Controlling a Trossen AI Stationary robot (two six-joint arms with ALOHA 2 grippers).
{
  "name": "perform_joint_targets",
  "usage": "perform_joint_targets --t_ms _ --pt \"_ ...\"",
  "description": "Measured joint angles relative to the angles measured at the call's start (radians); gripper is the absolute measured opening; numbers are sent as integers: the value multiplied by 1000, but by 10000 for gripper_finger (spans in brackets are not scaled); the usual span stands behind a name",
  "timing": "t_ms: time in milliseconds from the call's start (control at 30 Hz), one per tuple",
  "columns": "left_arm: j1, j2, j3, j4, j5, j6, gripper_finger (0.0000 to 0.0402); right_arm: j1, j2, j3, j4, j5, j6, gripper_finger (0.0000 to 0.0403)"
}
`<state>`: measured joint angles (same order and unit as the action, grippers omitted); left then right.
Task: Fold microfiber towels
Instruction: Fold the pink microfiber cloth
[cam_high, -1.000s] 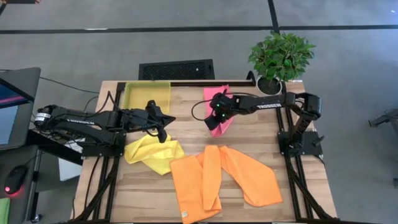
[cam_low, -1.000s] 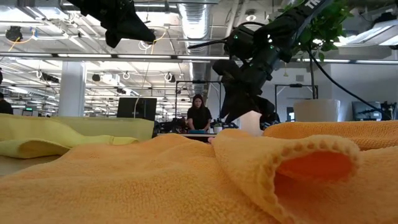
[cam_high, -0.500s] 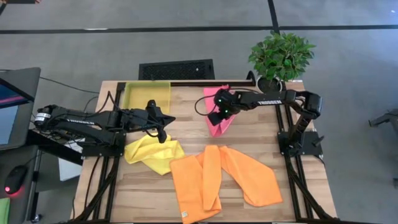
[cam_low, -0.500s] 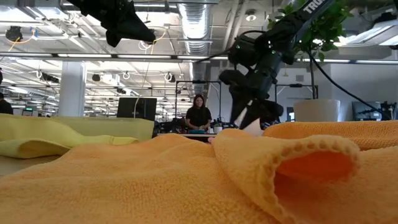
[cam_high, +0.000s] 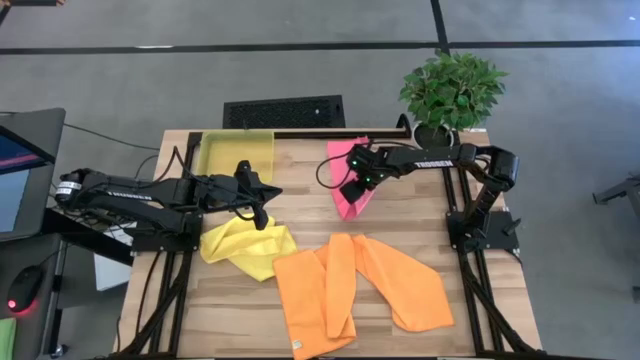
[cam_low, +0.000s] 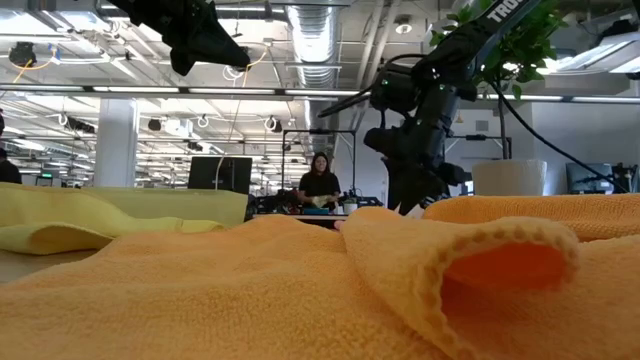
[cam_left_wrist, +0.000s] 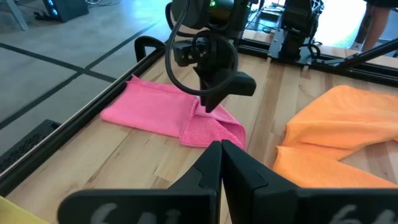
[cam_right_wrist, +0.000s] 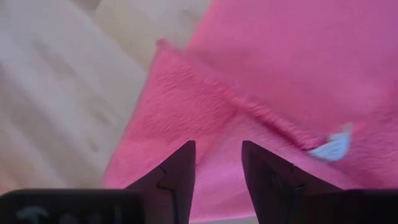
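The pink towel (cam_high: 352, 203) lies flat on the far middle of the table, one flap folded over (cam_left_wrist: 211, 127). My right gripper (cam_right_wrist: 217, 168) stands open, pointing steeply down at this flap, with a white label (cam_right_wrist: 333, 147) beside it. My left gripper (cam_left_wrist: 221, 146) is shut and hovers above the table left of centre (cam_high: 272, 192), holding nothing. The yellow towel (cam_high: 245, 245) lies crumpled below it. Two orange towels (cam_high: 320, 290) (cam_high: 405, 285) lie overlapping near the front edge. My right gripper's open fingertips (cam_left_wrist: 210, 107) come from above at the pink towel's folded-over flap (cam_left_wrist: 202, 118). Whether they touch the cloth I cannot tell. No cloth shows gathered between the fingers.
A translucent yellow bin (cam_high: 237, 153) stands at the far left corner. A potted plant (cam_high: 450, 90) stands at the far right corner. Bare wood (cam_high: 300, 180) lies between the two grippers. A person sits in the room beyond the table (cam_low: 320, 185).
My right gripper has shifted a little toward the table's right edge and tipped to point more steeply down. A pale bit of cloth that showed at its fingertips in the low view has sunk out of sight behind the orange towel.
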<state>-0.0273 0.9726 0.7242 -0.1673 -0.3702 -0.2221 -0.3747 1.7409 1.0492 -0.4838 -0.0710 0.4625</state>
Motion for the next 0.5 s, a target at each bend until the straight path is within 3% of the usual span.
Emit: perform_joint_targets --t_ms 500 --pt "0 0 0 0 0 -1 0 27 0 0 51 69 -29 127"
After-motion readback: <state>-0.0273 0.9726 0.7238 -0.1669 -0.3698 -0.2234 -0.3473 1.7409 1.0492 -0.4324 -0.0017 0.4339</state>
